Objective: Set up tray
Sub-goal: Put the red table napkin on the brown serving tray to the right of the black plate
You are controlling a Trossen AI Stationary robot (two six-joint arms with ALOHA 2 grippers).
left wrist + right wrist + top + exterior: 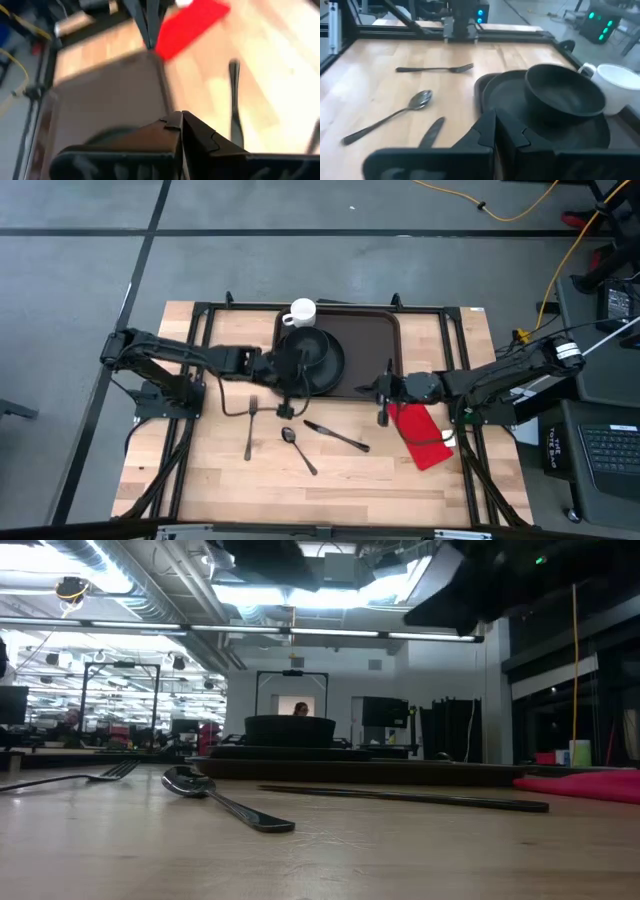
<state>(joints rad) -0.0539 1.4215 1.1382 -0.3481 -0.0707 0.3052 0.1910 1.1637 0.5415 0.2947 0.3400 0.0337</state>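
The dark brown tray point(365, 340) lies at the table's far middle. It carries a round black plate point(318, 362) with a black bowl point(565, 92) on it, and a white cup point(302, 312) stands at its far rim. My left gripper point(285, 375) is shut above the tray's near left corner, beside the plate. My right gripper point(384, 390) is shut above the tray's near right corner. In the left wrist view the tray's near rim point(164, 87) runs from my left gripper point(179, 120) toward the right arm. My left gripper is high above the tray's near rim point(167, 107) by the left corner, slanting down from the table's left. The fingers point(200, 135) do not touch the tray. My right gripper point(495, 125) is high above the tray's near rim point(479, 92) by the right corner, level from the table's right. The tray lies flat on the table.
On the bare wood in front of the tray lie a fork point(250, 425), a spoon point(298, 448) and a knife point(337, 437). A red napkin point(425, 435) lies near the table's right edge, under the right arm. Cables and equipment stand beyond the right edge.
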